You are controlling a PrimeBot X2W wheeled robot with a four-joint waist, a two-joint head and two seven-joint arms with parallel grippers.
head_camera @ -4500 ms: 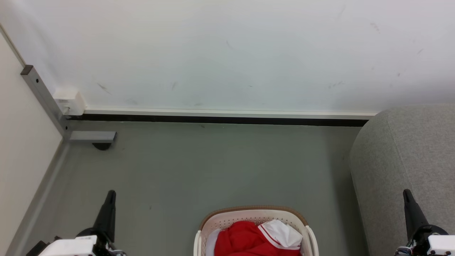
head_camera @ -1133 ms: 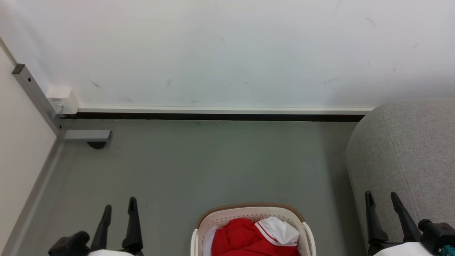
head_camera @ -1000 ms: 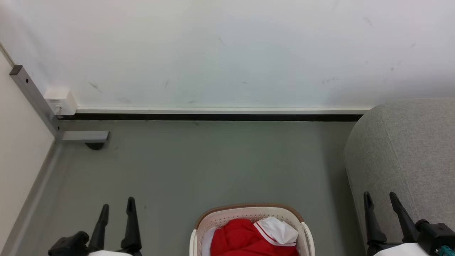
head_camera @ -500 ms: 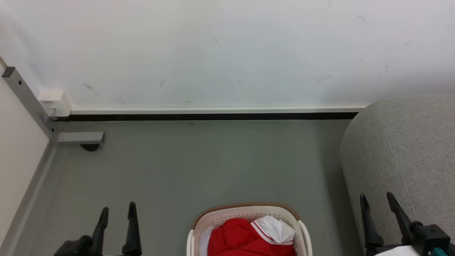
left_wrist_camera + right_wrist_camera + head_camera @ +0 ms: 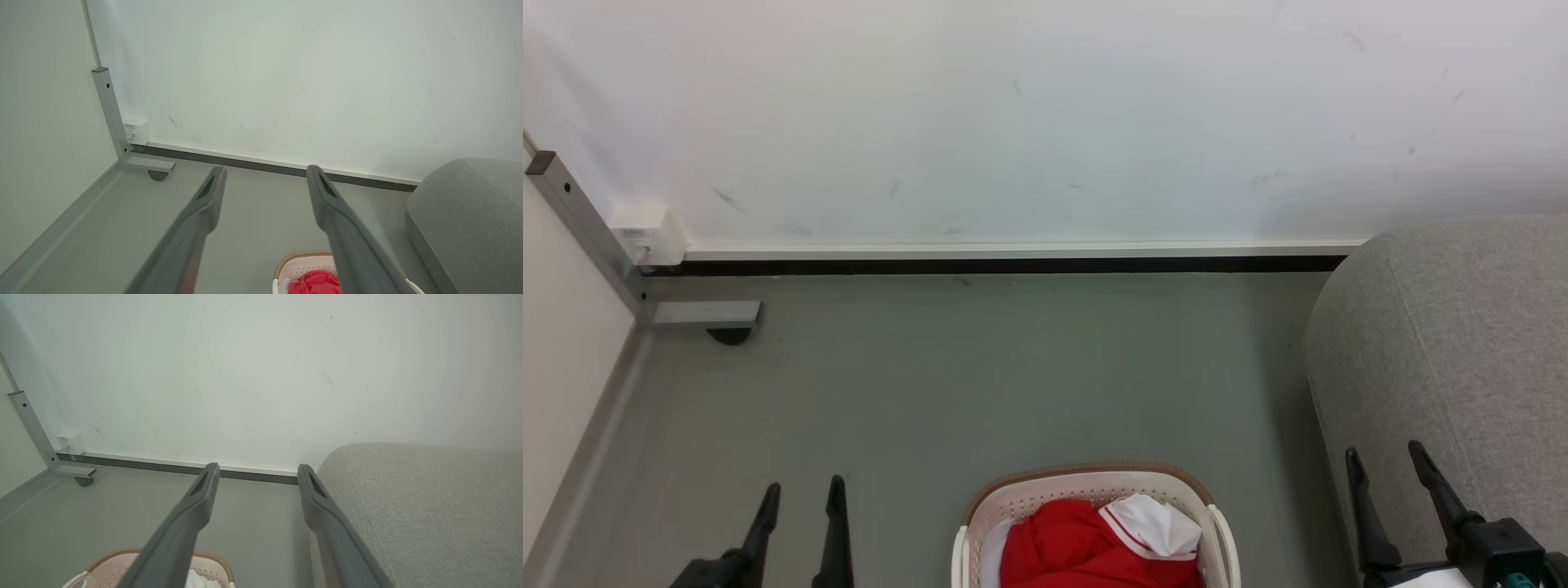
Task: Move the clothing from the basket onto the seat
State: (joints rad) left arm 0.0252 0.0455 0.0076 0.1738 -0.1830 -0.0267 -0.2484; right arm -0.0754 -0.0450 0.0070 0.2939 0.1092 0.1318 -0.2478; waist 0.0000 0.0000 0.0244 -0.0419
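Observation:
The cream basket (image 5: 1086,487) with a brown rim stands on the grey floor at the bottom middle of the head view. Red clothing (image 5: 1070,551) with a white collar piece (image 5: 1156,525) lies piled inside it. The grey seat (image 5: 1462,343) rises at the right. My left gripper (image 5: 802,492) is open, well left of the basket, with nothing between its fingers. My right gripper (image 5: 1384,455) is open and empty in front of the seat's rounded end. In the left wrist view the basket (image 5: 304,262) and clothing (image 5: 316,281) sit low, beside my left gripper (image 5: 264,173). The right wrist view has the basket (image 5: 122,559), the seat (image 5: 429,498) and my right gripper (image 5: 257,468).
A white wall (image 5: 1045,122) with a dark skirting strip closes the far side. A grey metal frame post (image 5: 580,224) with a castor foot (image 5: 727,333) and a small white box (image 5: 645,233) stands in the far left corner. Grey floor (image 5: 980,376) stretches between wall and basket.
The head view has shifted a little, so the wall, basket and seat sit slightly left. Both grippers have sunk lower in that view and have opened.

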